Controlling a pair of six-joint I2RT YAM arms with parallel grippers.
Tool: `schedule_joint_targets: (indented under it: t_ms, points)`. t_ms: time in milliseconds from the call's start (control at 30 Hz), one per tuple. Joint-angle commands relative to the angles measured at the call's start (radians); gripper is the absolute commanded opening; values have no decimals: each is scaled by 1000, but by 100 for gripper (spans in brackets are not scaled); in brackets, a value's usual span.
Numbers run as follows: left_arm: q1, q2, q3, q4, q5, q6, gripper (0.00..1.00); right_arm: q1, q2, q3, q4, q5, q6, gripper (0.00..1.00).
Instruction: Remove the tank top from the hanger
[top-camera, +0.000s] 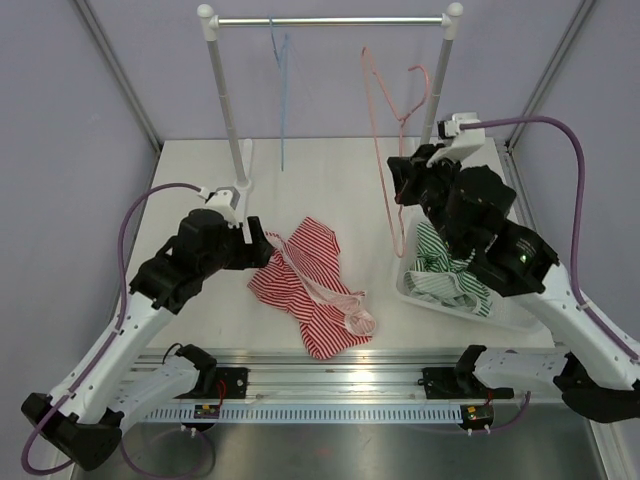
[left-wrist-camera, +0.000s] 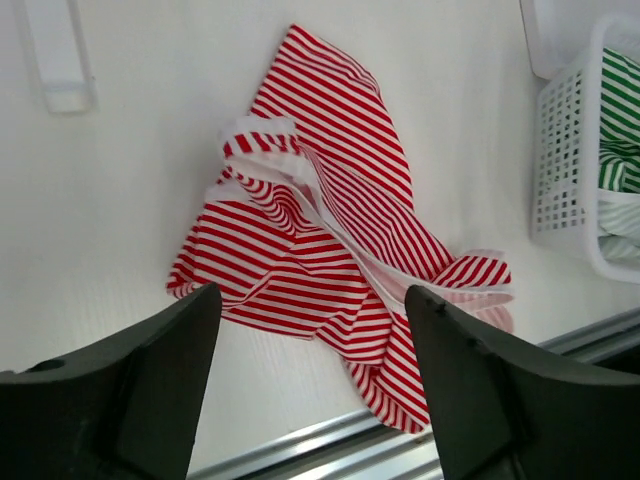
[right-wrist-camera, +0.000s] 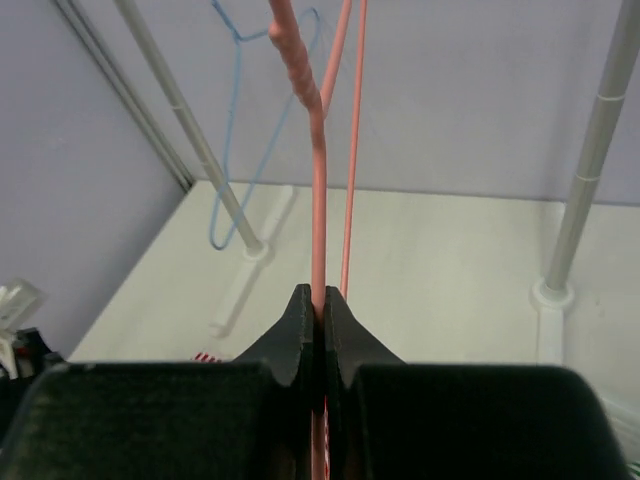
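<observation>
**Tank top off the hanger: release step and item count**

**Step in hand.** The red-striped tank top (top-camera: 310, 285) lies crumpled on the table (top-camera: 330, 170), between the two arms and just left of the white basket (top-camera: 410, 290). No part of it touches a hanger, so the removal itself appears complete. The left gripper (top-camera: 262, 240) hovers well above the garment's left edge with its jaws spread wide and nothing between them. The right gripper (right-wrist-camera: 320, 305) is clamped tight on the wire of the pink hanger (right-wrist-camera: 318, 200), holding it upright above the basket with its hook below the rack (top-camera: 330, 20) rail.

**Next move.** Judged from this layout, the left arm needs only to retract clear of the fabric without snagging a strap. The right arm must dispose of the bare hanger, probably by returning its hook to the rail.

**Count.**
- Tank tops: one.
- Hangers: two, the pink one and a blue hanger (top-camera: 283, 90) hanging on the rail.
- Baskets: one, containing green-striped fabric (top-camera: 445, 275); the number of pieces cannot be told.
- Racks: one.
</observation>
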Motion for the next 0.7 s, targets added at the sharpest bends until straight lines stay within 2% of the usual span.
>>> schedule_joint_targets:
  t_ms: [0,33,67,200,367,500,600,667]
  points:
    - [-2,-17,99,-44,-59,33,85,-70,130,192,-242,35,24,0]
    - [-2,-29,108,-59,-71,48,90,-118,158,233,-286,-17,33,0]
    - [-2,-38,125,-90,-97,54,99,-191,215,271,-301,-110,47,0]
    - [-2,-91,141,-145,-117,91,99,-274,362,485,-340,-175,-1,0]
    - [-2,-190,109,-148,-78,137,99,-409,600,747,-401,-295,-28,0]
    - [-2,-253,70,-127,-64,151,99,-530,772,1039,-489,-375,-25,0]
    - [-2,-264,53,-128,-87,152,99,-572,882,1177,-507,-447,-25,0]
    - [-2,-267,43,-127,-96,152,99,-603,934,1207,-486,-490,-33,0]
